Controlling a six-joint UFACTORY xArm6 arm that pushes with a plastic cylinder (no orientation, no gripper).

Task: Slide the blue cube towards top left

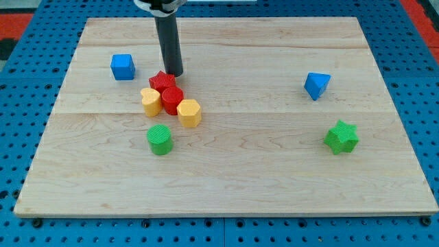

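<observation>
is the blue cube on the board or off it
On: the blue cube sits flat on the wooden board, inside its left edge.

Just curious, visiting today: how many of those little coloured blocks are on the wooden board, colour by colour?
Blue: 2, blue cube and blue wedge-like block
Red: 2, red star and red cylinder
Yellow: 2, and
Green: 2, green cylinder and green star
Total: 8
</observation>
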